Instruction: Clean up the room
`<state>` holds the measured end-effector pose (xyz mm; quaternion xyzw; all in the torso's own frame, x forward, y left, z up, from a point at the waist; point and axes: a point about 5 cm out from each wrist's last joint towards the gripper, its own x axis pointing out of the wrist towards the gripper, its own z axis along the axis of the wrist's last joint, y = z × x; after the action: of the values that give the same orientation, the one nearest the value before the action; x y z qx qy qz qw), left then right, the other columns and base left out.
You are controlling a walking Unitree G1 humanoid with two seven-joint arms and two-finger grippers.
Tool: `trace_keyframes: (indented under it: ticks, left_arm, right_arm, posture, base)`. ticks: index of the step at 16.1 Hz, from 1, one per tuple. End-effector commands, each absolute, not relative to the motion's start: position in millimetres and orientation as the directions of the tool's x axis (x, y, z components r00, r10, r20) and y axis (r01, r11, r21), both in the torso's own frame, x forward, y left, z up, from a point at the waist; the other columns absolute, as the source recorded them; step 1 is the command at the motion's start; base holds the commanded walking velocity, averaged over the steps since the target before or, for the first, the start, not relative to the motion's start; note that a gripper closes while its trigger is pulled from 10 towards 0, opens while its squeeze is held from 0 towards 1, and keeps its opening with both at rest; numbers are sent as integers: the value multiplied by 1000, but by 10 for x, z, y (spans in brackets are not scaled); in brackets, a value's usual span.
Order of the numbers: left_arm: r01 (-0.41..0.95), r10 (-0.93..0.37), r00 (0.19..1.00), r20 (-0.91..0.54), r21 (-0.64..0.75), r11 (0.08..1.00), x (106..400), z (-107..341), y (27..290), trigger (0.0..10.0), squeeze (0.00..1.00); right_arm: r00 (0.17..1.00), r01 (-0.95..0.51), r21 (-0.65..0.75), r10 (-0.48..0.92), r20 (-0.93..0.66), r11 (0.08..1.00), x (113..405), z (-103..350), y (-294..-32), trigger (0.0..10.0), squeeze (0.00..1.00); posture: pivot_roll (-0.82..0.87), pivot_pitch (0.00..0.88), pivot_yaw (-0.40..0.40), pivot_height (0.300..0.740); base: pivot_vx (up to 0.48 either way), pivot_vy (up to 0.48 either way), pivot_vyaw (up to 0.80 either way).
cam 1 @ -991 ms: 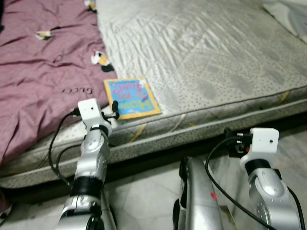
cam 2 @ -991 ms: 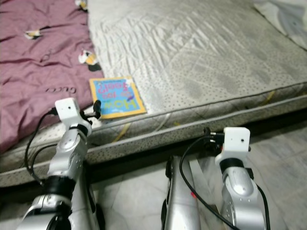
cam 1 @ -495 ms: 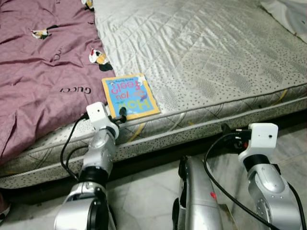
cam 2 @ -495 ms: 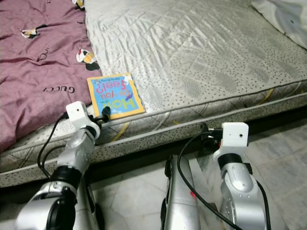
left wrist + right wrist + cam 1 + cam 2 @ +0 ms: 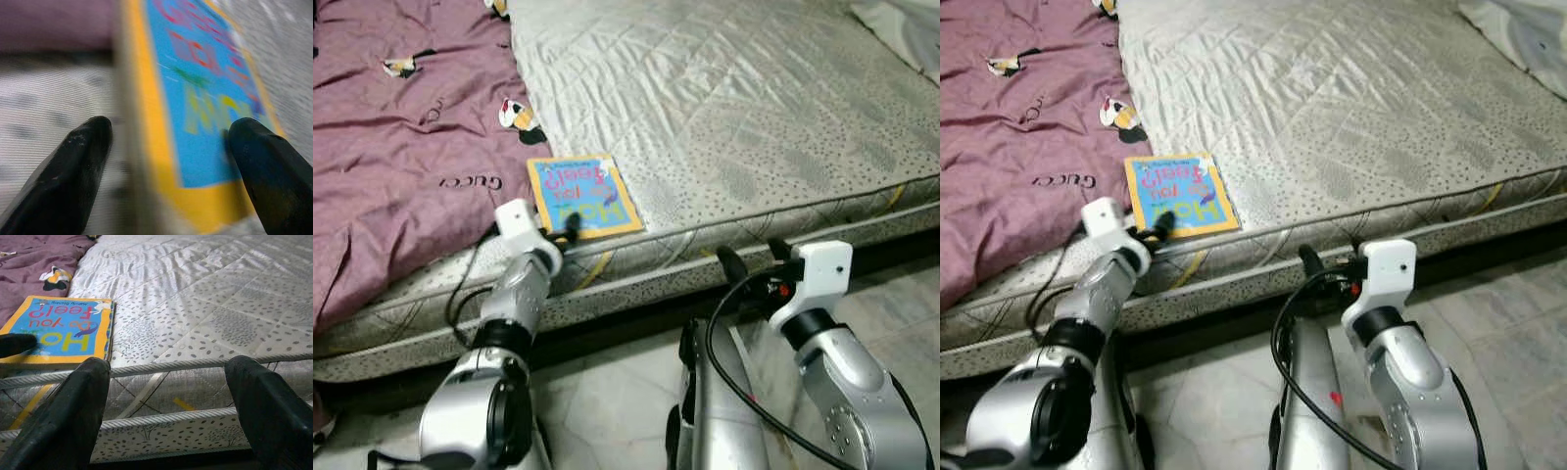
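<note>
The book [image 5: 584, 197] lies flat at the mattress's [image 5: 754, 117] near edge, just right of the purple blanket [image 5: 391, 147]. The left gripper [image 5: 166, 147] straddles its near corner with fingers spread; closing squarely on the spine edge should prevent slipping. The right gripper [image 5: 171, 396] hangs open, low beside the mattress.

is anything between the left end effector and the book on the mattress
Nothing visible is in the way. The left end effector is open at the near edge of the book, which lies flat on the mattress beside the purple blanket. In the left wrist view its fingers straddle the book's near corner.
</note>
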<state>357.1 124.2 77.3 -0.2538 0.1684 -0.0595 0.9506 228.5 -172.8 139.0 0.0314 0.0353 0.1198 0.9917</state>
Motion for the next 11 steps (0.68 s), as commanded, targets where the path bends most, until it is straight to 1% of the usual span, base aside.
trace_keyframes:
  ticks: [1, 3, 4, 5, 7, 9, 10, 11]
  left_arm:
    - [77, -282, 904, -321, -525, 847, 3542, 715, 1125, 10000, 0]
    - [127, -337, 878, -339, -513, 849, 3537, 704, 1051, 10000, 0]
    - [151, -372, 857, -356, -517, 843, 3514, 670, 1002, 9059, 0]
    - [158, -389, 847, -362, -527, 835, 3500, 652, 981, 0, 0]
    - [175, -407, 843, -351, -537, 825, 3491, 650, 966, 0, 0]
    - [161, -392, 848, -357, -530, 832, 3485, 629, 1004, 0, 0]
    - [167, -393, 845, -363, -518, 839, 3464, 595, 1017, 0, 0]
    - [169, -397, 843, -363, -523, 835, 3451, 577, 1024, 0, 0]
  right_arm:
    - [965, -254, 68, 257, -49, 965, 2274, 1447, -1706, 10000, 0]
    - [964, -256, 70, 260, -52, 964, 2278, 1453, -1708, 10000, 0]
    - [964, -256, 69, 260, -53, 964, 2283, 1457, -1709, 10000, 0]
    - [964, -258, 69, 262, -52, 964, 2286, 1462, -1708, 10000, 0]
    - [944, -322, 99, 327, -49, 942, 2281, 1484, -1649, 10000, 0]
    - [875, -471, 184, 483, -28, 863, 2202, 1527, -1469, 10000, 0]
    - [856, -501, 198, 515, -27, 843, 2181, 1521, -1429, 10000, 0]
    - [856, -500, 201, 516, -29, 842, 2184, 1511, -1426, 10000, 0]
  posture:
    - [-186, 147, -42, 480]
    - [-184, 142, -38, 480]
    - [-184, 141, -36, 480]
    - [-183, 138, -37, 480]
    - [-183, 136, -36, 480]
    - [-175, 125, -37, 480]
    - [-170, 122, -37, 480]
    - [-169, 119, -36, 480]
  base:
    - [0, 0, 0]
    - [0, 0, 0]
    - [0, 0, 0]
    - [0, 0, 0]
    - [0, 0, 0]
    - [0, 0, 0]
    - [0, 0, 0]
    - [0, 0, 0]
